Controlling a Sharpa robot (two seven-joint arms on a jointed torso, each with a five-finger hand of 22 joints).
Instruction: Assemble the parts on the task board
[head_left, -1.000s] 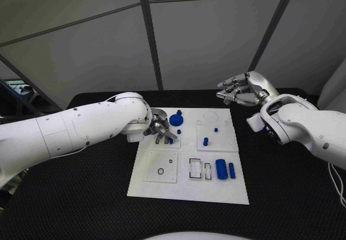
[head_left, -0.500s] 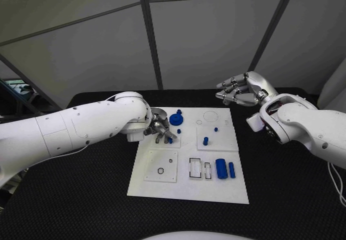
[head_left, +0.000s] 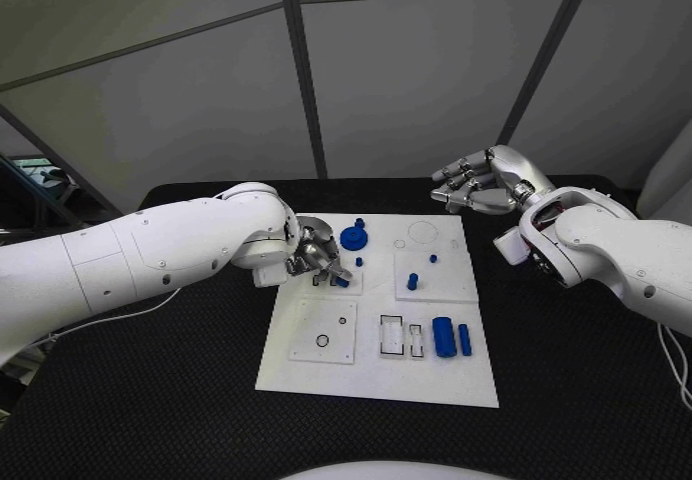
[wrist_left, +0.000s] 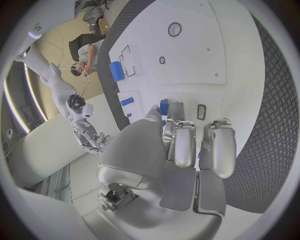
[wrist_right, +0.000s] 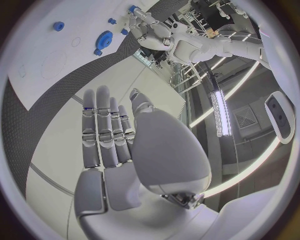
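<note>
The task board lies flat in the middle of the black desk, its long side running away from the robot; the left hand is down over the board's far-left panel, its fingers curled toward the surface beside a small blue peg; the left wrist view shows a small blue part right at the fingertips, but whether the fingers actually grip it or merely touch it I cannot tell; just beyond that hand a large blue round part sits on the board, with a small blue peg near it; on the neighbouring right panel stand two more small blue pegs, one farther back than the other; toward the near-right of the board a blue cylinder lies on its side with a slimmer blue bar just beside it, next to two rectangular slots; the near-left panel carries a dark ring; the right hand is raised above the desk beyond the board's far-right corner, well apart from the parts, its fingers extended side by side and holding nothing.
</note>
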